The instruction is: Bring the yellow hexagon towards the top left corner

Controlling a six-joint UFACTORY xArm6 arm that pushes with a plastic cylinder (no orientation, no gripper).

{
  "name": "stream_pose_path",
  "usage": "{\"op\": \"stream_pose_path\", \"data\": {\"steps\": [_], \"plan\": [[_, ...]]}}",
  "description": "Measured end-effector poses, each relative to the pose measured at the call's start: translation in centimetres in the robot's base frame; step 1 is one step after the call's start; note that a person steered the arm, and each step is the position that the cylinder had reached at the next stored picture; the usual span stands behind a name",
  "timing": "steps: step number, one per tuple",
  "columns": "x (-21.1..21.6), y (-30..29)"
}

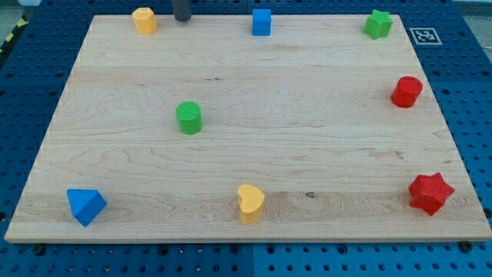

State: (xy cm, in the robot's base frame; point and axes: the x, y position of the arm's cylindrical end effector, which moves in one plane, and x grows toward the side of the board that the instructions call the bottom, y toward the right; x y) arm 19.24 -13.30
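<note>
The yellow hexagon [144,20] stands near the top edge of the wooden board [307,115], towards the view's top left corner. My tip [182,18] touches down at the board's top edge, a short way to the right of the yellow hexagon and apart from it. Only the rod's lower end shows; the rest is cut off by the view's top.
A blue cube [261,22] and a green star [377,25] sit along the top edge. A red cylinder [407,91] is at the right. A green cylinder [189,118] is left of centre. A blue triangle [84,205], a yellow heart [250,203] and a red star [430,193] line the bottom.
</note>
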Motion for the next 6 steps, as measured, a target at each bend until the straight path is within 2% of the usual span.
{"op": "stream_pose_path", "data": {"steps": [3,4,5,6], "plan": [[1.2,-5.9],[1.8,-3.2],[3.9,2.3],[8.6,7.1]]}}
